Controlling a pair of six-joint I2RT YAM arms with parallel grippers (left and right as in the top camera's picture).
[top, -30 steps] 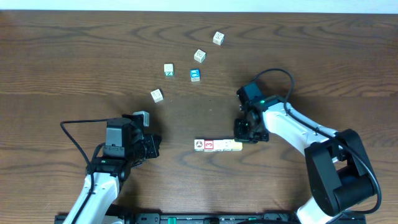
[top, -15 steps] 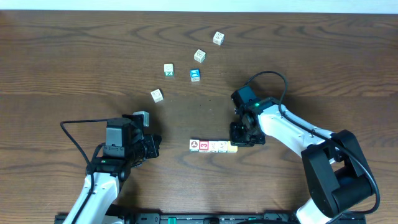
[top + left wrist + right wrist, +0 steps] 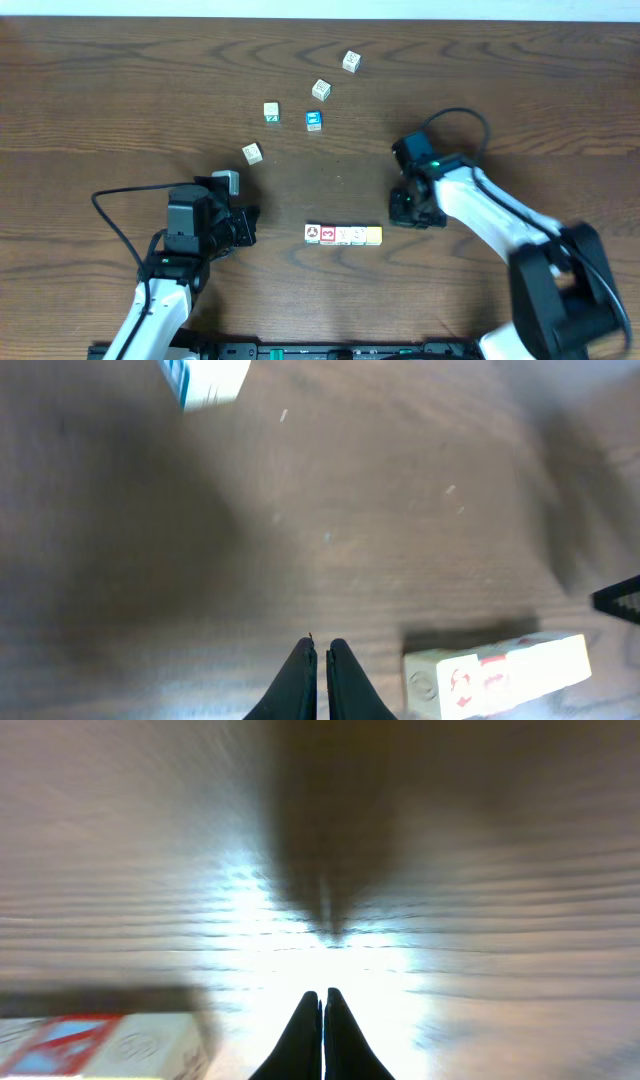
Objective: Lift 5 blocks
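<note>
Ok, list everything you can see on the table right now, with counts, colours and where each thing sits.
row of blocks: five, side by side in a line; whitish, red-marked, two whitish, yellow at the right end; near centre, between the arms
blue-faced cube: one, blue, far centre
green-marked cube: one, white with green, just left of the blue-faced cube
other loose cubes: three, whitish, scattered around those two
table: one, dark brown wood
left arm: one, black and white, left of the row, jaws shut and empty
right arm: one, white and black, right of the row, jaws shut and empty
</note>
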